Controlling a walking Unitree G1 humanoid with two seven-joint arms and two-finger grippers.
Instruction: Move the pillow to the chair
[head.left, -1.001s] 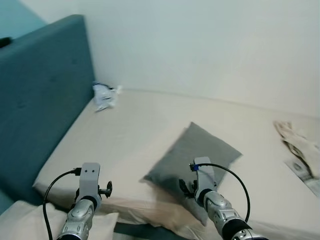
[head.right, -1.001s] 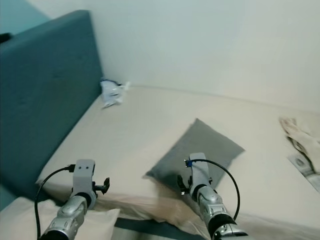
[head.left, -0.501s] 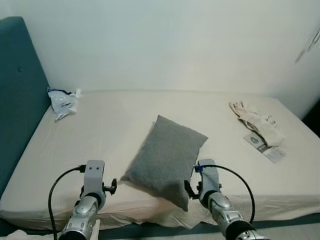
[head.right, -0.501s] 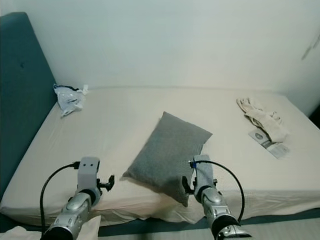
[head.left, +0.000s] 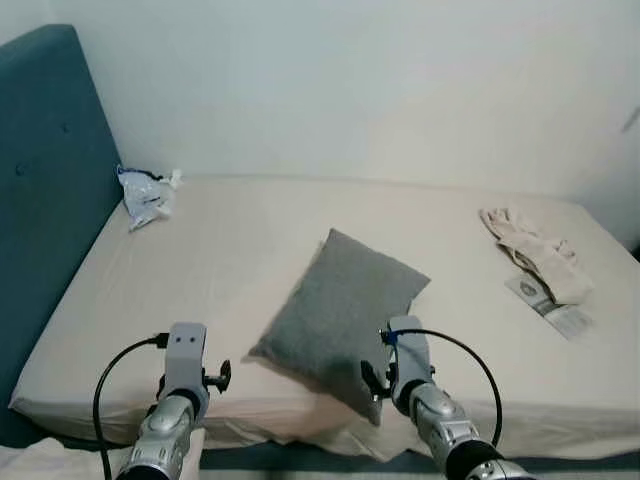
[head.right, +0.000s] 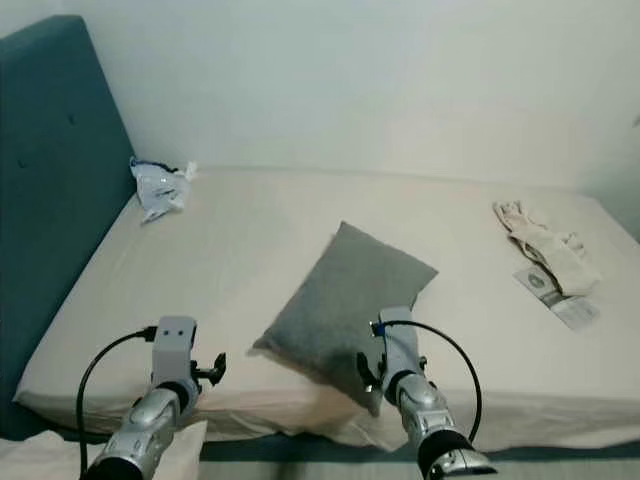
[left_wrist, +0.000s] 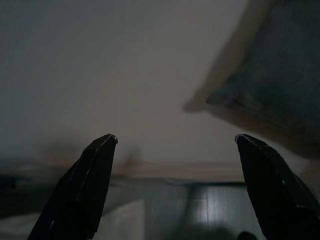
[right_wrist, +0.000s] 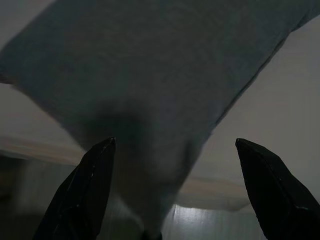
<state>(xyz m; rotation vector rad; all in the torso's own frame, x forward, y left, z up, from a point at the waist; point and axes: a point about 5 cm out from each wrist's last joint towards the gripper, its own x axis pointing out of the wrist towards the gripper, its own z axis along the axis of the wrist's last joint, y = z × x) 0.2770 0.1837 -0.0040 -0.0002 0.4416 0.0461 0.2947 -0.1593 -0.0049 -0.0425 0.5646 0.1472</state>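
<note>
We see a bed (head.left: 230, 250) with a cream sheet against a pale wall (head.left: 380, 90), and a teal padded headboard (head.left: 45, 190) standing at its left end. A crumpled white plastic bag (head.left: 145, 195) lies near the headboard. On the right side, folded beige cloth (head.left: 535, 255) rests beside a printed paper packet (head.left: 555, 305).

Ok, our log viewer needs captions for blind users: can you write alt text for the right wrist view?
A grey pillow lies on a cream bed, one corner hanging over the bed's edge. The right gripper points at it, its two black fingers wide apart and not touching it.
</note>
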